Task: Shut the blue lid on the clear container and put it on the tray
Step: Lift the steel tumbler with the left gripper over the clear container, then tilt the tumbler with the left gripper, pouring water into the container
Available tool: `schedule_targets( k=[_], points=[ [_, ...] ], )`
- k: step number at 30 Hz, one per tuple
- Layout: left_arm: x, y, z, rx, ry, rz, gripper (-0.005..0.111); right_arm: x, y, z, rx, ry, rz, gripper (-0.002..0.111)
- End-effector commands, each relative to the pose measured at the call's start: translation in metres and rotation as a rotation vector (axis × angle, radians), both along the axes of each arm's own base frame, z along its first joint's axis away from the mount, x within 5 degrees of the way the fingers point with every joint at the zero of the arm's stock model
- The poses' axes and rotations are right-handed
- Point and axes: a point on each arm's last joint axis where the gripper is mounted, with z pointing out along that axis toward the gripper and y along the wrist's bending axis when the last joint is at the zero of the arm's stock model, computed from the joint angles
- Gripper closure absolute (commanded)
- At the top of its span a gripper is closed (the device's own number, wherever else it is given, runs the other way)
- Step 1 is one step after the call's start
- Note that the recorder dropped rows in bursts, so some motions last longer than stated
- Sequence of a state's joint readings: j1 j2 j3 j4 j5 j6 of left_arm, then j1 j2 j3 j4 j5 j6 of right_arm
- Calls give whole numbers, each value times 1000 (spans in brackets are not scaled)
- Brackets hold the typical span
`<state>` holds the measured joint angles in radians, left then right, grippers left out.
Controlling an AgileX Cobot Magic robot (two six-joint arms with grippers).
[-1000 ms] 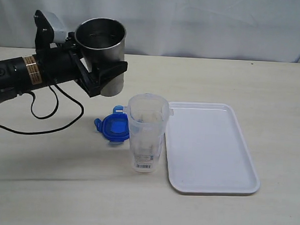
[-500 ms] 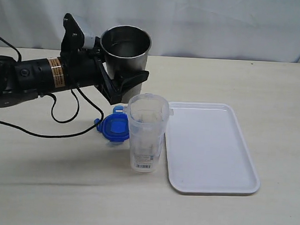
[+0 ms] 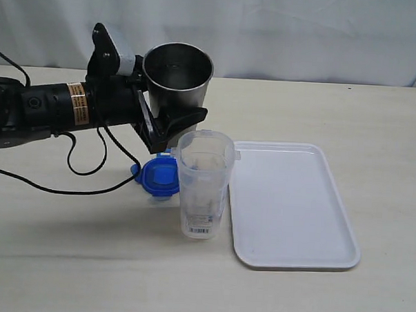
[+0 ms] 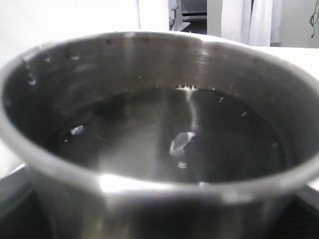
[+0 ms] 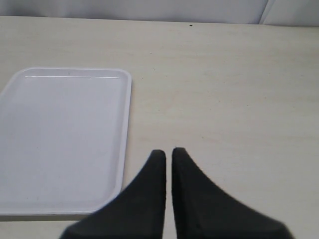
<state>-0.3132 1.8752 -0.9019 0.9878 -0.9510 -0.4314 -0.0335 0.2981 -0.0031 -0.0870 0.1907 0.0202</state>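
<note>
One tumbler [image 3: 177, 78], one lid [image 3: 159, 177], one container [image 3: 203, 190], one tray [image 3: 295, 208]

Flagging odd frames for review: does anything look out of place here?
No. The left gripper holds the steel tumbler while the blue lid lies on the table beside the open clear container.

a steel tumbler [image 3: 177, 78] hangs mouth-up above the pale table [image 3: 375, 122].
</note>
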Motion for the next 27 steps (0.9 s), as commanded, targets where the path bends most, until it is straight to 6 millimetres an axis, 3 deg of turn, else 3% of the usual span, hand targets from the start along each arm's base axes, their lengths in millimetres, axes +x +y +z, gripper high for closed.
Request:
schedule_targets(
  k=[1, 27],
  points=[
    [-1, -4, 17, -40, -113, -50, 107, 0, 0, 0, -5, -6, 5, 104],
    [-1, -3, 17, 90, -366, -80, 107, 0, 0, 0, -5, -6, 5, 104]
  ],
)
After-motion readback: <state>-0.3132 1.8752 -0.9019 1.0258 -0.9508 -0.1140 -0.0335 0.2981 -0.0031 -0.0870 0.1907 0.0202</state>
